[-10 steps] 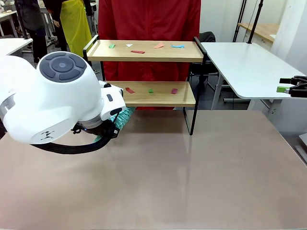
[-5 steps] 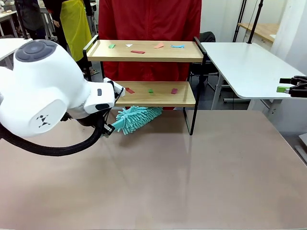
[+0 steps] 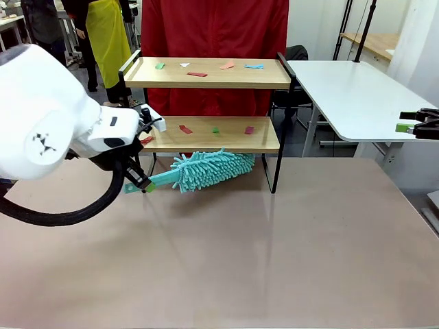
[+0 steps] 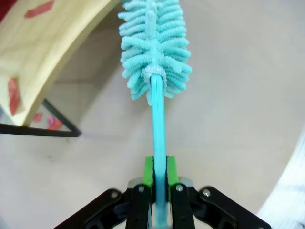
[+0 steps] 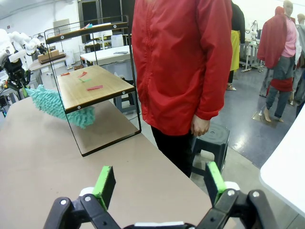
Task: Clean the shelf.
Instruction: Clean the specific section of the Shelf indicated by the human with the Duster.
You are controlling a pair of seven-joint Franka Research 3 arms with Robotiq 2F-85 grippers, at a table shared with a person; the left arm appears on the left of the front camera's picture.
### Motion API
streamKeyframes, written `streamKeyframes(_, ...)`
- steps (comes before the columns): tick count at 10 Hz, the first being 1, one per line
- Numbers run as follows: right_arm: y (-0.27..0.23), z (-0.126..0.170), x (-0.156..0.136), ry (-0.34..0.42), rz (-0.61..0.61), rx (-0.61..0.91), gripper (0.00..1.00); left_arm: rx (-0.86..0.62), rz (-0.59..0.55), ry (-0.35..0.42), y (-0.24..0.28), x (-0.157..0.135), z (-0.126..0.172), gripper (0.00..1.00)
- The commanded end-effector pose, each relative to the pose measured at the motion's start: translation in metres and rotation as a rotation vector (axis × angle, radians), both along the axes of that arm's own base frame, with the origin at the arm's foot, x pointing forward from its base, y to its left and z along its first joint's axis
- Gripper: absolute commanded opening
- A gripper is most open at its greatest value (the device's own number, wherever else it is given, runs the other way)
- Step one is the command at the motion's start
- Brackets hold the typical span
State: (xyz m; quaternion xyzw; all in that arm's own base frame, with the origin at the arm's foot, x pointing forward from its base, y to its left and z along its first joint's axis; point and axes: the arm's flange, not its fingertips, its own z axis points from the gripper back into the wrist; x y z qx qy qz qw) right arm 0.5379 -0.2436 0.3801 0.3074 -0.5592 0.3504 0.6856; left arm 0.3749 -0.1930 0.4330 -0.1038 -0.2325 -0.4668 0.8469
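Where the left jaws are clamped together, a thin turquoise plastic handle (image 4: 158,124) is pinched between their green pads (image 4: 148,169). Beyond it, the fluffy turquoise duster head (image 3: 206,170) is held low over the beige table (image 3: 274,247), just under the front edge of the lower board of the small two-tier wooden shelf with a black metal frame (image 3: 212,82). This shelf is stood at the table's far edge, before a person in a red jacket (image 3: 212,27); coloured paper scraps (image 3: 197,74) are scattered on both boards. The right jaws are held wide apart.
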Motion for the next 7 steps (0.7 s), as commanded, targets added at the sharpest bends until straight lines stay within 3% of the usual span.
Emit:
streamKeyframes(1,0.003,0.009,0.001,0.013,-0.016,-0.004,1.00,-0.073,-0.181,0.053,0.067,-0.063,-0.037,0.13)
streamKeyframes(2,0.003,0.009,0.001,0.013,-0.016,-0.004,1.00,-0.109,-0.232,0.124,0.072,-0.060,-0.035,0.13)
streamKeyframes(3,0.003,0.009,0.001,0.013,-0.016,-0.004,1.00,-0.093,-0.214,0.169,0.077,-0.059,-0.031,0.13)
streamKeyframes(6,0.003,0.009,0.001,0.013,-0.016,-0.004,1.00,0.003,-0.213,0.172,0.087,-0.068,0.002,0.13)
streamKeyframes(7,0.003,0.009,0.001,0.013,-0.016,-0.004,1.00,0.056,-0.218,0.236,0.087,-0.069,0.015,0.13)
